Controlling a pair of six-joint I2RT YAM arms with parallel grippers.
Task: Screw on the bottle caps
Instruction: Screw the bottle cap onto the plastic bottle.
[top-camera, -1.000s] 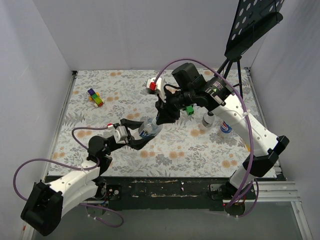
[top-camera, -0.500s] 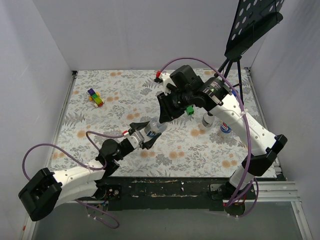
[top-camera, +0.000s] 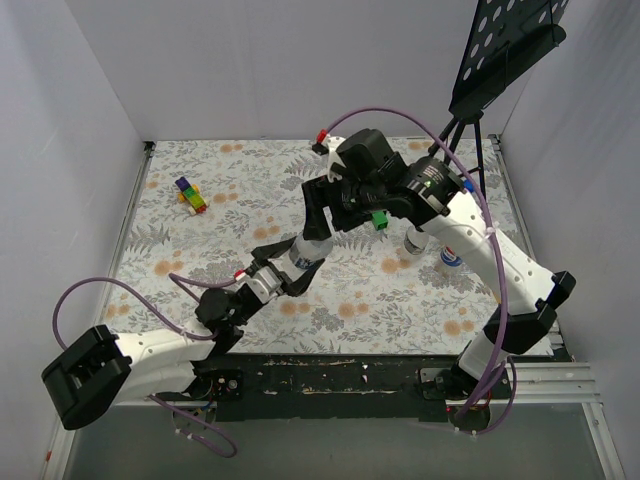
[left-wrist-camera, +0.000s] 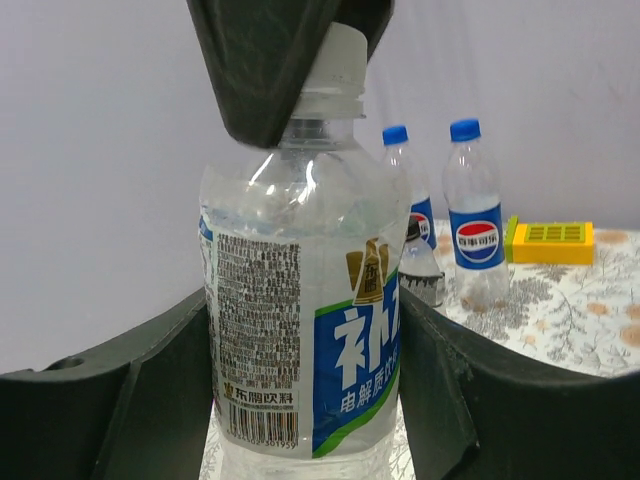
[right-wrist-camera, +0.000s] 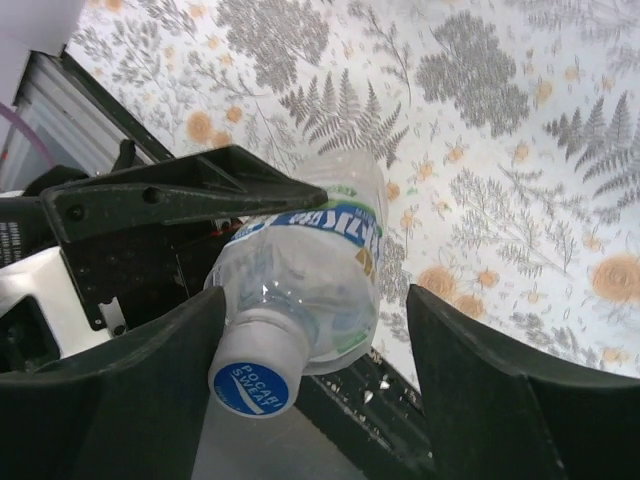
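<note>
Bottle (left-wrist-camera: 300, 300) is clamped by its labelled body between the two fingers of the left gripper (left-wrist-camera: 305, 310), and both are seen pressed against its sides. The neck is presented upward, slightly tilted, directly under the right gripper (right-wrist-camera: 315, 300). It is judged to be held this way so that the body is kept from turning while the top is worked.

Cap (right-wrist-camera: 250, 386) is seated on the neck, pale with a blue printed top. It lies between the right gripper's fingers, close against one and well apart from the other. The jaws stand wide and nothing is gripped by them. Whether the near finger touches the cap cannot be told.

Likely reading: jaws wide either for a fresh bite on the cap or for letting go. How far the thread is run down cannot be judged.

Beyond the left gripper, on the table (left-wrist-camera: 600, 340), three other bottles (left-wrist-camera: 475, 220) are noted upright and capped, with a yellow block (left-wrist-camera: 550, 240) just beside them.
</note>
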